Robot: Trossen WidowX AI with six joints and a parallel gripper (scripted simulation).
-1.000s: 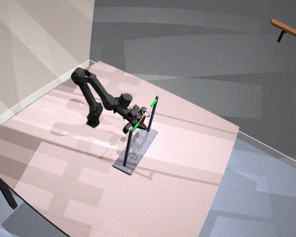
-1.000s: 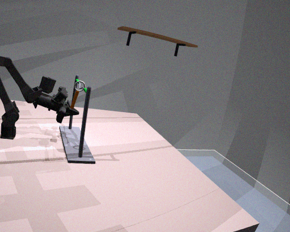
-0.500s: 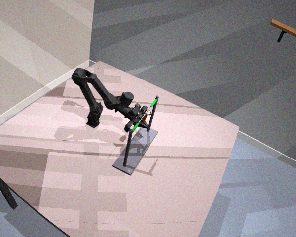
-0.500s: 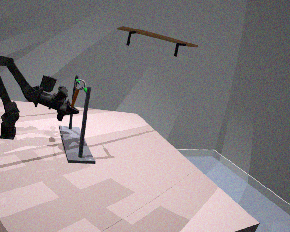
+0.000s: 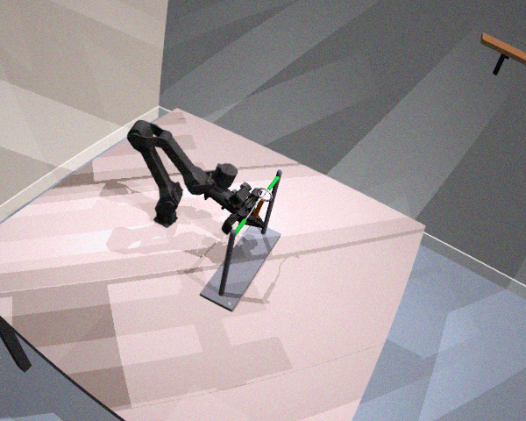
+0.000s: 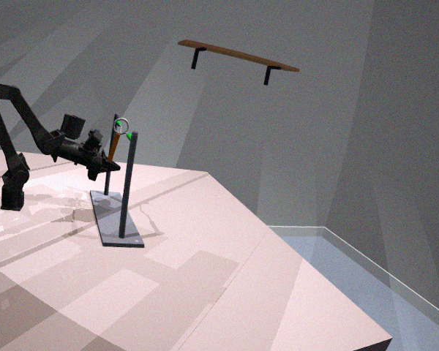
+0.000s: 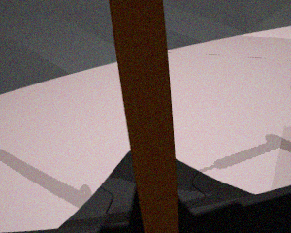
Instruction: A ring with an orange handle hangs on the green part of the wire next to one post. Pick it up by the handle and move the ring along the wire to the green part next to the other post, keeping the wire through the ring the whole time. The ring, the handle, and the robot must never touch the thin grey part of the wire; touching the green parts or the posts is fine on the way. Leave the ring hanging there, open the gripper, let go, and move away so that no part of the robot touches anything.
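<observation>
Ring (image 6: 121, 126), a thin pale hoop, sits high between the two posts with the wire passing through it, close to the far post (image 5: 272, 199) in the top view and near the green part (image 5: 273, 182) at that post's top; whether it touches the wire cannot be told at this size. Its orange handle (image 6: 113, 148) hangs down from it, tilted a little, and its lower end goes into the gripper (image 6: 107, 164), whose fingers are closed tight on the handle. The wrist view shows the same hold from below: the handle (image 7: 144, 111) rises as a broad orange bar straight up through the middle, with the dark fingers pressed against it on either side. The thin grey part of the wire (image 5: 256, 207) runs on down toward the near post (image 5: 227, 262), where the second green part (image 5: 240, 225) lies just beside the gripper (image 5: 252, 218) in the top view. Both posts stand upright on a flat grey base plate (image 5: 217, 292), which lies on the pinkish table (image 5: 299, 317). The dark arm (image 5: 181, 167) reaches over from its base at the left, folded at the elbow, wrist sloping down toward the stand. A wooden shelf (image 6: 238, 55) on dark brackets hangs on the grey wall, well apart from the table
</observation>
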